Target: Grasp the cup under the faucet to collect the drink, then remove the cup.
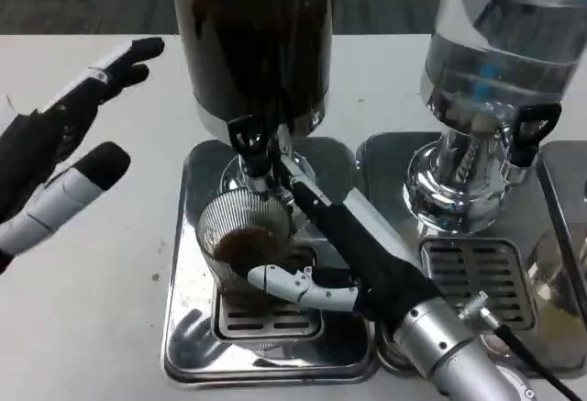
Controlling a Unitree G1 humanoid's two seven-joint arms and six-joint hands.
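**Cup standing under the faucet, left hand waiting aside**

On the left you see your left hand (69, 121) above the table (92, 309), with its fingers stretched out and apart and nothing in them. It is well apart from the dispenser (252, 43), so I judge it only waits and leaves room for the other arm.

In the middle, the cup (240, 236) stands on the drip tray (183, 328), directly below the black faucet (249, 139). It already has dark drink inside. It is placed there so that the drink can fall straight into it.

Your right hand (312, 263) comes from the lower right and reaches to the faucet without gripping the cup: the white thumb is spread on the near side, and another finger lies along the far side by the faucet. This hand probably works the faucet to fill the cup.

Further right stands a second dispenser (500, 52) with clear liquid, not touched.
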